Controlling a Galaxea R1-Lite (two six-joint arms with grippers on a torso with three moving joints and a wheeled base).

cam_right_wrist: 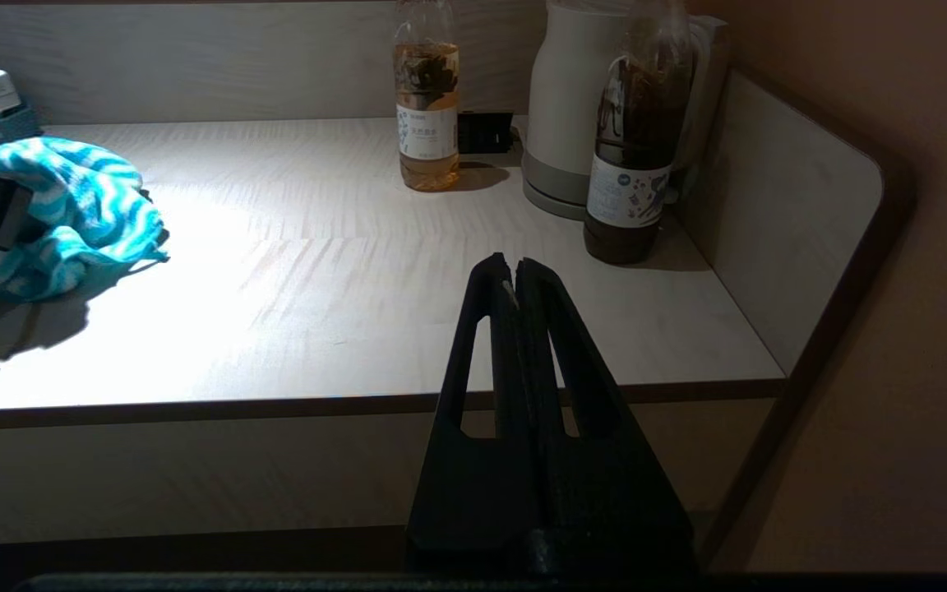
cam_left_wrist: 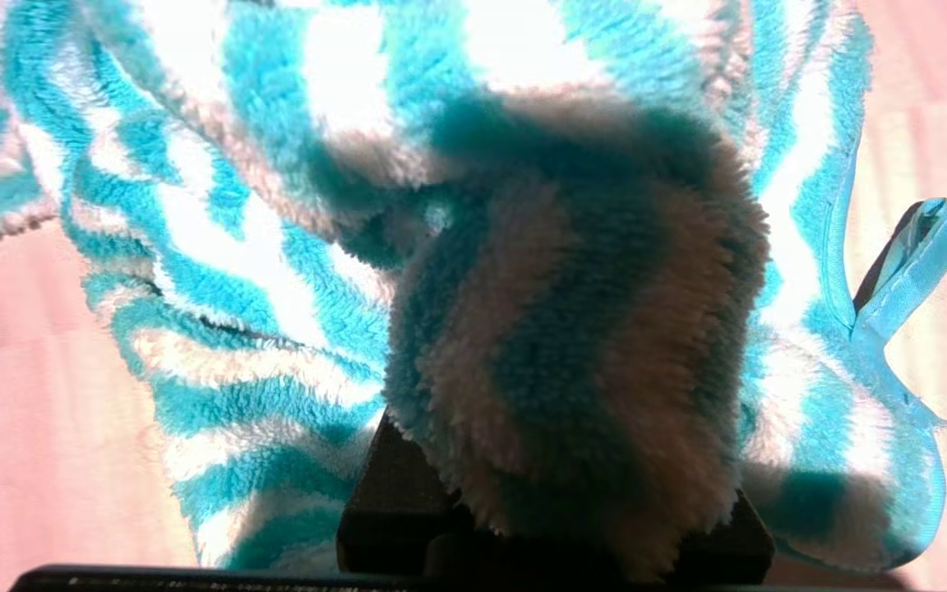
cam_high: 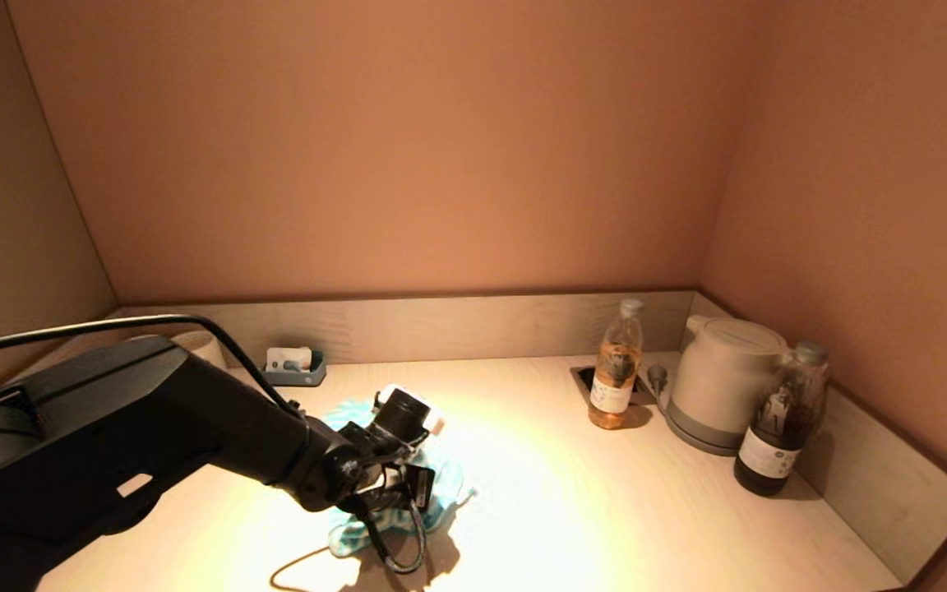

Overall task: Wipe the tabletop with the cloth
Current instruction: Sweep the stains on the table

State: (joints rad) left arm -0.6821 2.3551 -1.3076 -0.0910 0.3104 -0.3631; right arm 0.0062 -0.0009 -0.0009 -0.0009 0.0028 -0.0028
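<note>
The pale wood-grain desk [cam_high: 572, 510] is walled by a low upstand at the back and right, leaving a broad bare stretch between the fluffy turquoise-and-white striped cloth [cam_high: 395, 485] at centre-left and the things crowded into the back right corner: a clear bottle of amber tea [cam_high: 616, 366], a cream kettle [cam_high: 724, 382] and a dark bottle [cam_high: 779, 421]. A small grey tray [cam_high: 296, 370] sits against the back upstand. The left gripper [cam_high: 387, 481] bears down on the cloth; only the left wrist view shows its jaws clamped on a bunched plush fold [cam_left_wrist: 572, 362], hem loop sticking out. The right wrist view alone shows the right gripper [cam_right_wrist: 515, 275], jaws pressed together, parked off the desk's front edge.
</note>
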